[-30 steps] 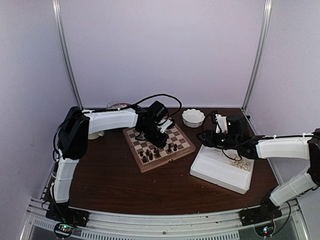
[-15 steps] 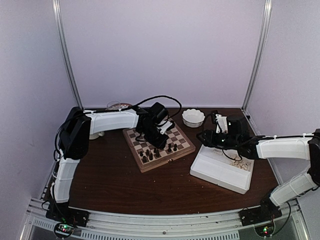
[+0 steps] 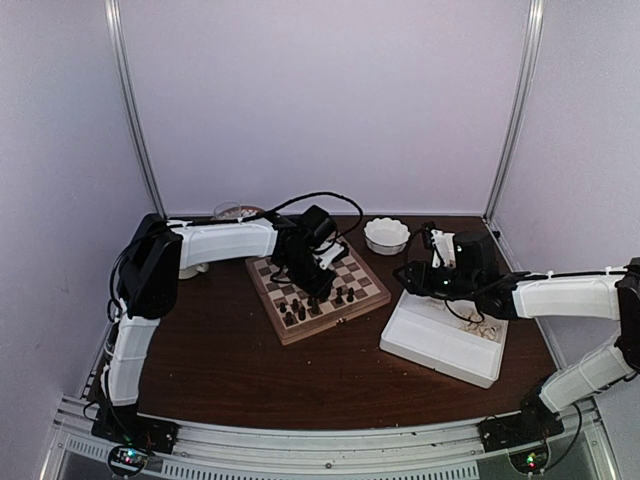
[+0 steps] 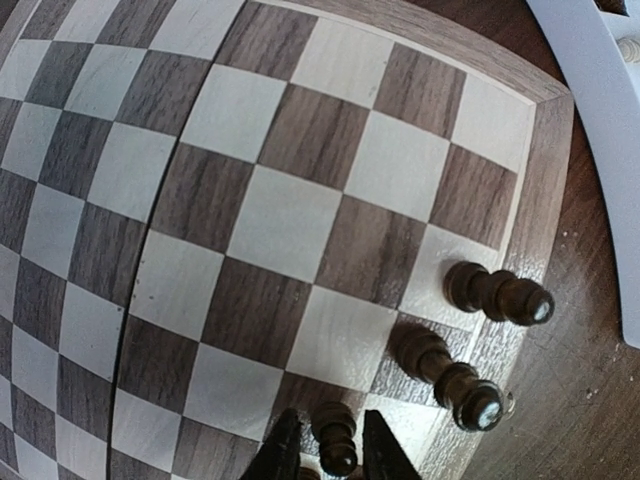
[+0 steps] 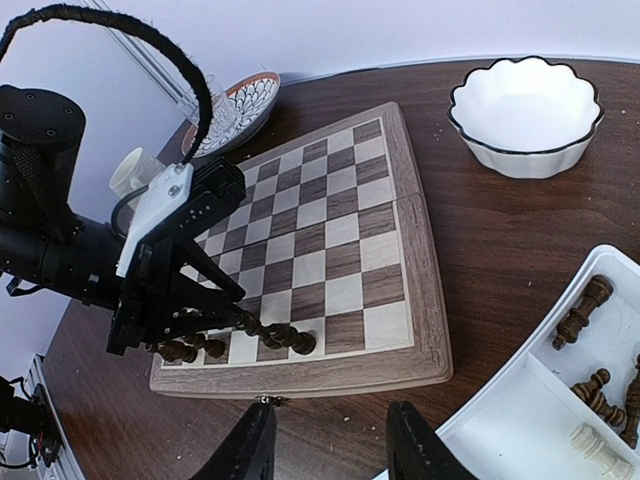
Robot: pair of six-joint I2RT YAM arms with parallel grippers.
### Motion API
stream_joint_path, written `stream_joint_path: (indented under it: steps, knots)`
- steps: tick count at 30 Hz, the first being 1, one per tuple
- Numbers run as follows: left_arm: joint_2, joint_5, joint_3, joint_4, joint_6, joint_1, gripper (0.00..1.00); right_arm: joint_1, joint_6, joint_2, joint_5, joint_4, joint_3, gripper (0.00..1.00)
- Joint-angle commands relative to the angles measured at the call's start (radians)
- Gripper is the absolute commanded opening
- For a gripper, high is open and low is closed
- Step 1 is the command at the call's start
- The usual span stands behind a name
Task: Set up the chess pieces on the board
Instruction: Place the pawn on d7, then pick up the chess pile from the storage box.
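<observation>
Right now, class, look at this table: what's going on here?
Two robot arms are setting up a chess game. The left gripper reaches over the board and straddles a dark piece standing at its edge; whether it grips it is unclear. Other dark pieces stand nearby on the board. The right gripper hangs open and empty between the board and the white tray, where a few pieces lie.

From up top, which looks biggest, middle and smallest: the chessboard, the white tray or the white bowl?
Largest to smallest in the top view:
1. The chessboard looks the largest.
2. The white tray comes next.
3. The white bowl is clearly the smallest.
</observation>
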Motion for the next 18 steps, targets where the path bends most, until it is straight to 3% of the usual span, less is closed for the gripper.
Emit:
stream_joint_path:
  steps: [1, 13, 16, 18]
  knots:
    - [0.023, -0.008, 0.035, -0.005, 0.012, 0.000, 0.24, 0.002, -0.004, -0.022, 0.016, 0.028, -0.007, 0.40]
    - [-0.065, -0.038, 0.148, -0.069, 0.011, -0.001, 0.40, 0.002, -0.012, -0.042, 0.025, 0.019, -0.010, 0.40]
    - [-0.171, -0.046, 0.066, -0.020, -0.002, -0.002, 0.40, 0.002, -0.015, -0.052, 0.030, 0.018, -0.015, 0.40]
    - [-0.271, -0.055, -0.085, 0.078, -0.014, -0.007, 0.41, 0.002, -0.019, -0.055, 0.032, 0.018, -0.016, 0.40]
